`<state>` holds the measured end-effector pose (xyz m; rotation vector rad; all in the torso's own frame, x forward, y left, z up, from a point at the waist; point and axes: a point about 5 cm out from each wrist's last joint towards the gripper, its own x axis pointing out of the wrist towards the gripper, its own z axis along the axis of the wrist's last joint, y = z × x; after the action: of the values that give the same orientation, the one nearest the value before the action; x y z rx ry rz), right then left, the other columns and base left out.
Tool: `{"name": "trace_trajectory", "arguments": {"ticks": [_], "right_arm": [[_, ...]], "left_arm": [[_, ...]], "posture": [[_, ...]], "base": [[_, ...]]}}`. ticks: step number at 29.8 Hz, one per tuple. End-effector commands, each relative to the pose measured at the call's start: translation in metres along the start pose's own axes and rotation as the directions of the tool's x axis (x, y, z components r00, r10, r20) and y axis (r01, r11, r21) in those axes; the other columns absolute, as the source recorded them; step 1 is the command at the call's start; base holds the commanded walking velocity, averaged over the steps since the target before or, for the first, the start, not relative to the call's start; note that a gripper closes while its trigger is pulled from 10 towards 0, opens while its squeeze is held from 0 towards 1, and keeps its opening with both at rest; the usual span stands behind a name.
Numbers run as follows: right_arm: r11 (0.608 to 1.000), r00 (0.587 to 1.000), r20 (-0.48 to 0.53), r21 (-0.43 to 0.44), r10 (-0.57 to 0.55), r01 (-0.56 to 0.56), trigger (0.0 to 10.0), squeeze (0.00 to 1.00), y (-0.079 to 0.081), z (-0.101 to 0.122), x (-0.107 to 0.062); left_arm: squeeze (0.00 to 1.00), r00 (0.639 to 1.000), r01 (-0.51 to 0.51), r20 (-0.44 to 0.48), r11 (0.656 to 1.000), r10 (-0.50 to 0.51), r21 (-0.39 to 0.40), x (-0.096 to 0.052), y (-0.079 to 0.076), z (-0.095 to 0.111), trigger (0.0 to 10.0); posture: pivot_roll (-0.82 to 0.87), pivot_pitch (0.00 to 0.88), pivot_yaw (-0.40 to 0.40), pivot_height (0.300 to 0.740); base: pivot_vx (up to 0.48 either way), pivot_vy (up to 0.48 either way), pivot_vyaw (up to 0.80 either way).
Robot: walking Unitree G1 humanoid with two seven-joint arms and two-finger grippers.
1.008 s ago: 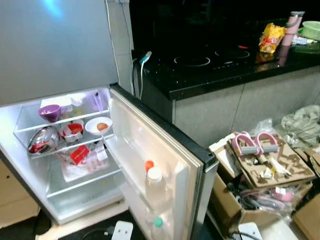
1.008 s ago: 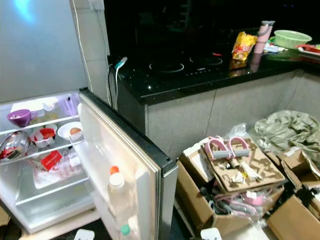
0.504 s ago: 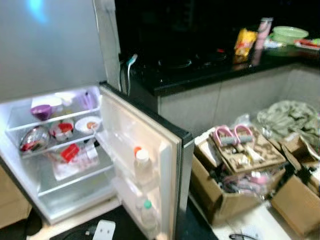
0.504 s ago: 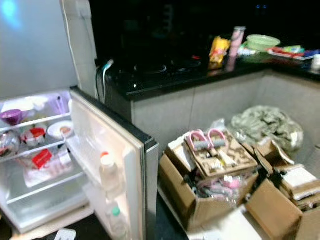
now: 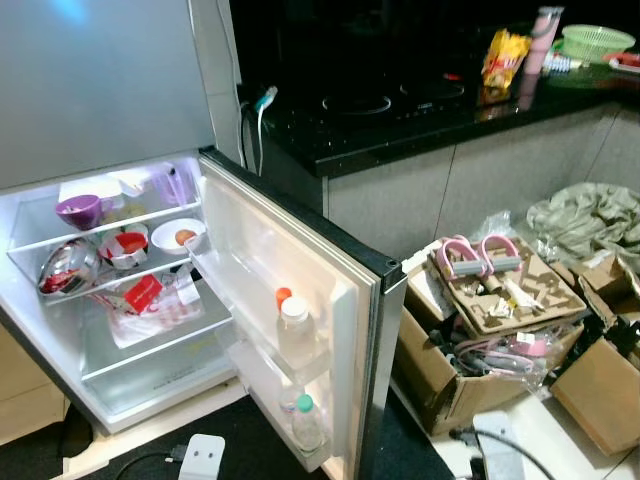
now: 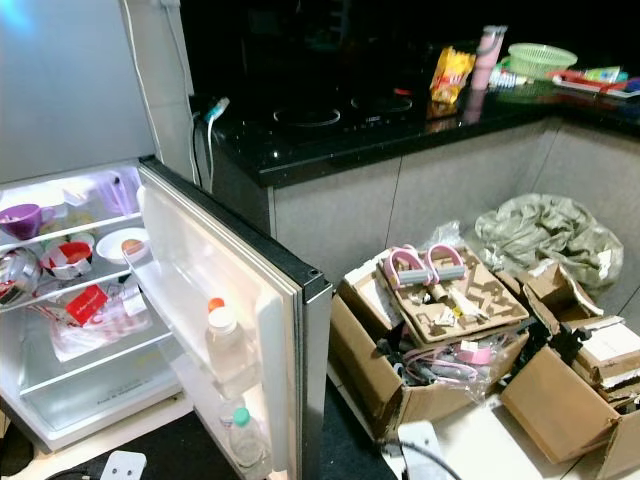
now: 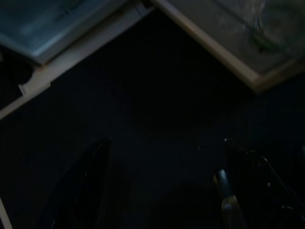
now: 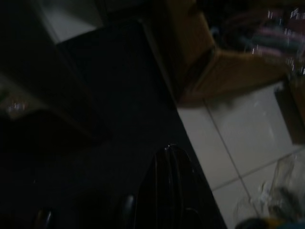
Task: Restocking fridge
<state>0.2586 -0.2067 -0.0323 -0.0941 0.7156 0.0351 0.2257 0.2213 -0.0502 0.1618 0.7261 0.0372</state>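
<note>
The fridge [image 5: 120,90] stands open at the left, its lit shelves holding a purple bowl [image 5: 80,210], a steel bowl [image 5: 64,268], a red-and-white bowl [image 5: 127,245], a white plate [image 5: 183,238] and a red packet [image 5: 143,293]. Its door [image 5: 300,290] swings out towards me with a white-capped bottle [image 5: 296,335] and a green-capped bottle [image 5: 306,425] in the racks. My left gripper [image 7: 165,141] hangs open over the dark floor by the fridge's base, nothing between its fingers. My right gripper [image 8: 167,186] hangs low over dark floor and white tiles.
A black counter [image 5: 420,110] with a cooktop runs behind the door, carrying a yellow snack bag [image 5: 505,52], a pink tumbler [image 5: 546,25] and a green basket [image 5: 597,40]. Open cardboard boxes [image 5: 480,340] crowd the floor on the right. A white part of my left arm shows before the fridge.
The head view has shifted and sharpened, taking in more of the floor and boxes. Nothing in the fridge or on the counter has moved.
</note>
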Motion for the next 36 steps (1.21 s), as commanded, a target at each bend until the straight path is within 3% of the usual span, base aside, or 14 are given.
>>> {"name": "trace_trajectory", "arguments": {"ticks": [1, 4, 10, 12, 13, 17, 20, 25, 29, 31, 32, 33, 35, 36], "right_arm": [[0.999, 0.999, 0.016, 0.005, -0.048, 0.048, 10.0, 0.0, -0.005, 0.006, 0.001], [0.992, 0.99, 0.063, 0.017, -0.126, 0.125, 10.0, 0.0, -0.012, 0.026, 0.003], [0.936, 0.928, 0.162, 0.166, -0.336, 0.31, 10.0, 0.0, -0.029, 0.087, 0.006], [0.928, 0.919, 0.173, 0.191, -0.353, 0.321, 10.0, 0.0, -0.028, 0.096, 0.006], [0.919, 0.908, 0.202, 0.228, -0.367, 0.32, 10.0, 0.0, -0.021, 0.114, 0.006], [0.924, 0.917, 0.226, 0.279, -0.328, 0.262, 10.0, 0.0, -0.007, 0.13, 0.008], [0.938, 0.939, 0.285, 0.334, -0.193, 0.091, 10.0, 0.0, 0.021, 0.148, 0.009], [0.935, 0.936, 0.347, 0.348, -0.055, -0.074, 10.0, 0.0, 0.046, 0.16, 0.009], [0.84, 0.846, 0.485, 0.346, 0.222, -0.419, 10.0, 0.0, 0.1, 0.183, 0.0], [0.84, 0.846, 0.485, 0.346, 0.222, -0.419, 10.0, 0.0, 0.1, 0.183, 0.0], [0.791, 0.797, 0.517, 0.324, 0.311, -0.519, 10.0, 0.0, 0.113, 0.186, -0.004], [0.791, 0.797, 0.517, 0.324, 0.311, -0.519, 10.0, 0.0, 0.113, 0.186, -0.004], [0.637, 0.651, 0.566, 0.265, 0.505, -0.724, 10.0, 0.0, 0.137, 0.187, -0.015], [0.637, 0.651, 0.566, 0.265, 0.505, -0.724, 10.0, 0.0, 0.137, 0.187, -0.015]], "left_arm": [[0.0, 0.999, -0.034, -0.001, 0.999, 0.034, 0.009, -0.002, 0.011, -0.004, 10.0], [0.0, 0.999, -0.045, 0.012, 0.999, 0.045, 0.018, -0.003, 0.014, -0.002, 10.0], [0.0, 0.997, -0.064, 0.039, 0.998, 0.063, 0.023, -0.003, 0.018, 0.002, 10.0], [0.0, 0.997, -0.064, 0.042, 0.998, 0.063, 0.023, -0.003, 0.018, 0.002, 10.0], [0.0, 0.997, -0.065, 0.045, 0.998, 0.064, 0.023, -0.003, 0.018, 0.002, 10.0], [0.0, 0.997, -0.064, 0.046, 0.998, 0.063, 0.023, -0.003, 0.018, 0.001, 10.0], [0.0, 0.997, -0.064, 0.042, 0.998, 0.063, 0.021, -0.005, 0.018, -0.001, 10.0], [0.0, 0.997, -0.068, 0.037, 0.997, 0.067, 0.022, -0.006, 0.02, -0.004, 10.0], [0.0, 0.997, -0.073, 0.019, 0.997, 0.072, 0.024, -0.009, 0.022, -0.011, 10.0], [0.0, 0.997, -0.073, 0.019, 0.997, 0.072, 0.024, -0.009, 0.022, -0.011, 10.0], [0.0, 0.997, -0.073, 0.018, 0.997, 0.073, 0.023, -0.009, 0.022, -0.012, 10.0], [0.0, 0.997, -0.073, 0.018, 0.997, 0.073, 0.023, -0.009, 0.022, -0.012, 10.0], [0.0, 0.997, -0.074, 0.017, 0.997, 0.074, 0.019, -0.009, 0.021, -0.013, 10.0], [0.0, 0.997, -0.074, 0.017, 0.997, 0.074, 0.019, -0.009, 0.021, -0.013, 10.0]], "posture": [[-0.08, 0.101, 0.03, 0.74], [-0.08, 0.102, 0.033, 0.74], [-0.08, 0.104, 0.035, 0.74], [-0.07, 0.105, 0.032, 0.74], [-0.07, 0.106, 0.03, 0.74], [-0.07, 0.109, 0.029, 0.74], [-0.07, 0.112, 0.028, 0.74], [-0.07, 0.116, 0.03, 0.74], [-0.08, 0.121, 0.033, 0.74], [-0.08, 0.121, 0.033, 0.74], [-0.08, 0.121, 0.03, 0.74], [-0.08, 0.121, 0.03, 0.74], [-0.08, 0.118, 0.027, 0.74], [-0.08, 0.118, 0.027, 0.74]], "base": [[0.0, 0.0, 0.0], [0.0, 0.0, 0.0], [0.0, 0.0, 0.0], [0.0, 0.0, 0.0], [0.0, 0.0, 0.0], [0.0, 0.0, 0.0], [0.0, 0.0, 0.0], [0.0, 0.0, 0.0], [0.0, 0.0, 0.0], [0.0, 0.0, 0.0], [0.0, 0.0, 0.0], [0.0, 0.0, 0.0], [0.0, 0.0, 0.0], [0.0, 0.0, 0.0]]}}
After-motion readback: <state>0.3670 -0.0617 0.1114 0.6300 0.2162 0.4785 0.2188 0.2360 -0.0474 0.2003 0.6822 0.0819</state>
